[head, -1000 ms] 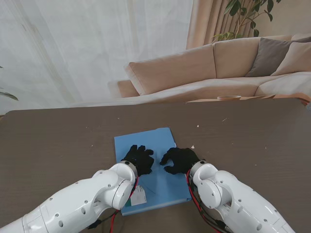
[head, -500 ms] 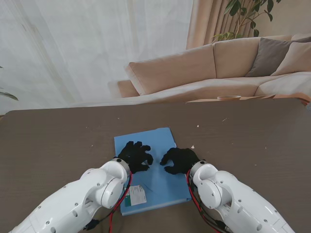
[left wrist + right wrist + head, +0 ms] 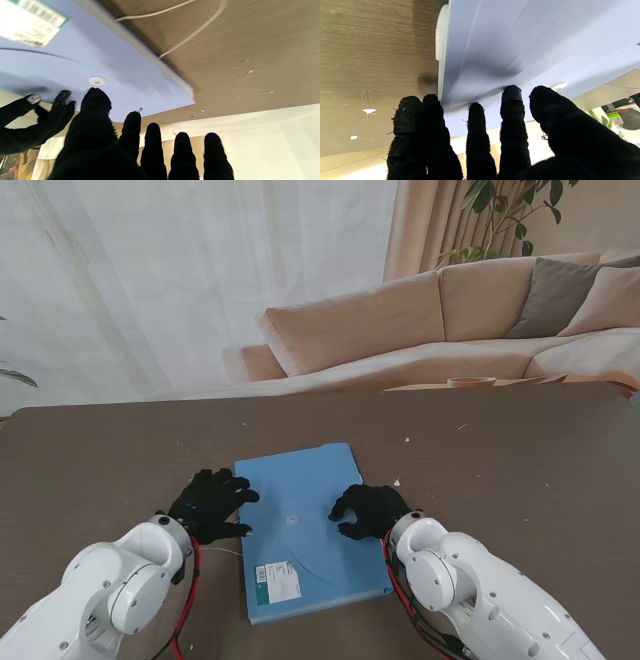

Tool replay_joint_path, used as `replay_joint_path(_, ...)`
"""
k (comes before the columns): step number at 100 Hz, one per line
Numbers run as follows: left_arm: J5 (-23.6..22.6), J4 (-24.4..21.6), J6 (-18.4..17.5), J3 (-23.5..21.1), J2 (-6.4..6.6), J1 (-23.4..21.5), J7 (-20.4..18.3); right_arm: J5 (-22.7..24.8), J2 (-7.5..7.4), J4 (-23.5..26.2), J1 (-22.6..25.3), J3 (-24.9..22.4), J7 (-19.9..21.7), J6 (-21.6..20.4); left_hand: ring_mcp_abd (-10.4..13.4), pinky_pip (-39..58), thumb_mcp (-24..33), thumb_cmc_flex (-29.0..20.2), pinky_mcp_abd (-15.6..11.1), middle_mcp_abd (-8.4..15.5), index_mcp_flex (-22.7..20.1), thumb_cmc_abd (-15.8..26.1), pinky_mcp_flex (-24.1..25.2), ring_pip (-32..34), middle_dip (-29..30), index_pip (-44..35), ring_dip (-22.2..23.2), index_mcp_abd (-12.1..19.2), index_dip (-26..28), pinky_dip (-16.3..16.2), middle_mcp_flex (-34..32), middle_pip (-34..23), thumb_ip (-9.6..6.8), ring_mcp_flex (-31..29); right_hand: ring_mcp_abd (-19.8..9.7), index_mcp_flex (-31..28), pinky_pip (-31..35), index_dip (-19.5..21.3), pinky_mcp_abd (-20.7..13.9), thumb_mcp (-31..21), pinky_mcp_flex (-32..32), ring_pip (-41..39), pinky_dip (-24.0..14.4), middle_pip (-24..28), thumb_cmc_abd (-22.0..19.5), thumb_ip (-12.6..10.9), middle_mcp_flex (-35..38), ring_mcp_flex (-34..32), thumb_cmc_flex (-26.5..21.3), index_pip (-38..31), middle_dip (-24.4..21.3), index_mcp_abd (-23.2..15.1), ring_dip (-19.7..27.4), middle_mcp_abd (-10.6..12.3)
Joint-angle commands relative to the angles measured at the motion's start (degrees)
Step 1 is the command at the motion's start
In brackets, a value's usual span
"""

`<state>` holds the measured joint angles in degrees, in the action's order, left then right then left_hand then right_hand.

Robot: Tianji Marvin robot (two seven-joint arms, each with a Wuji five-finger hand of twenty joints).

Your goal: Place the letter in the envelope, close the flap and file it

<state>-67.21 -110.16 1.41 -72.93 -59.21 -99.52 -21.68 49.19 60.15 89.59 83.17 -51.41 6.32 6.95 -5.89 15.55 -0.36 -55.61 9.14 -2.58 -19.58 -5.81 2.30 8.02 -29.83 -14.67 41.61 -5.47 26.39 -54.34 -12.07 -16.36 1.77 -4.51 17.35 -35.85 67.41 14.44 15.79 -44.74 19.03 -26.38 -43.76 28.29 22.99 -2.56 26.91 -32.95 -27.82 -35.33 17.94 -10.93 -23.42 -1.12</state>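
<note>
Nearest to me, both white arms rise toward the blue envelope (image 3: 308, 530), which lies flat on the brown table (image 3: 520, 460) and serves as the landmark for everything else. Its white barcode label (image 3: 277, 581) sits at the corner nearest me, and a small round fastener (image 3: 292, 519) shows near its middle, on a flap whose curved edge runs across the face. The flap looks closed; the letter is nowhere in view, so I cannot tell whether it is inside.

The left hand (image 3: 211, 504) is moving in the air just beside the envelope's left edge, over bare table, fingers spread and holding nothing. The right hand (image 3: 367, 510) is on the envelope's right part, fingers curled with the tips (image 3: 511, 93) pressing the blue face; it pins the envelope without clasping it.

A thin white string (image 3: 190, 35) trails on the table beside the left edge, probably the tie for the fastener.

By its look, the envelope is light, thin, smooth card: stiff enough to slide whole, likely slippery under gloves, and flush with the table. A pinch at an edge, perhaps after sliding it to overhang the table, seems best.

Beyond the envelope's far edge lie small pale scraps (image 3: 408, 439) and a sofa (image 3: 450, 320).
</note>
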Motion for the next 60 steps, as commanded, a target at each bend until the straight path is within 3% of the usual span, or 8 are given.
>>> replay_joint_path(1, -1.04, 0.24, -0.1, -1.19, 0.58, -1.17, -0.42, 0.04, 0.21, -0.53, 0.91, 0.82, 1.54, 0.03, -0.79, -0.19, -0.01, 1.03, 1.13, -0.41, 0.17, -1.4, 0.0, -0.05, 0.0, 1.13, 0.47, -1.09, -0.61, -0.56, -0.52, -0.21, -1.15, -0.73, -8.32, 0.19, -0.04, -0.11, 0.0, -0.49, -0.59, -0.04, 0.51, 2.86, 0.14, 0.97, 4.72, -0.89, -0.6, -0.41, 1.33, -1.75, 0.46, -2.03)
replay_joint_path(25, -2.34, 1.52, -1.25, -5.8, 0.63, -3.7, -1.08, 0.03, 0.23, -0.63, 0.88, 0.98, 1.37, 0.02, -1.16, -0.36, 0.01, 1.7, 1.38, -0.94, -3.5, -2.42, 0.02, -0.16, 0.36, 0.78, 0.05, -1.9, -0.36, -0.46, -1.49, -0.36, -1.0, -0.76, -8.26, 0.15, -0.05, 0.0, 0.1, -0.53, -0.59, -0.02, 0.47, 2.83, 0.25, 0.88, 4.77, -0.89, -0.67, -0.41, 1.34, -1.92, 0.45, -2.04)
replay_joint_path(45, -4.06, 2.95, -0.42, -5.95, 0.81, -3.97, -3.26, -0.07, 0.24, -0.71, 0.75, 1.16, 1.39, 0.05, -1.22, -0.43, 0.04, 2.24, 1.46, -0.98, -4.37, -2.78, 0.05, -0.35, 0.64, 2.22, -0.29, -2.61, -0.95, -0.41, -1.6, 0.05, -0.93, -0.73, -8.27, 0.09, -0.05, 0.06, 0.1, -0.56, -0.59, -0.02, 0.42, 2.82, 0.27, 0.86, 4.74, -0.88, -0.67, -0.49, 1.35, -2.03, 0.44, -2.05)
replay_joint_path(60, -2.1, 3.56, 0.03, -5.54, 1.03, -3.74, -5.22, -0.07, 0.24, -0.7, 0.8, 1.12, 1.36, 0.1, -1.32, -0.43, 0.17, 2.09, 1.44, -1.73, -12.78, -2.81, -0.02, -0.25, 0.36, -1.09, -0.34, -3.83, 0.56, -0.37, -3.03, -0.42, -0.86, -0.89, -8.18, 0.06, -0.07, 0.07, 0.1, -0.64, -0.58, -0.01, 0.4, 2.81, 0.29, 0.86, 4.75, -0.84, -0.66, -0.59, 1.35, -2.0, 0.44, -2.06)
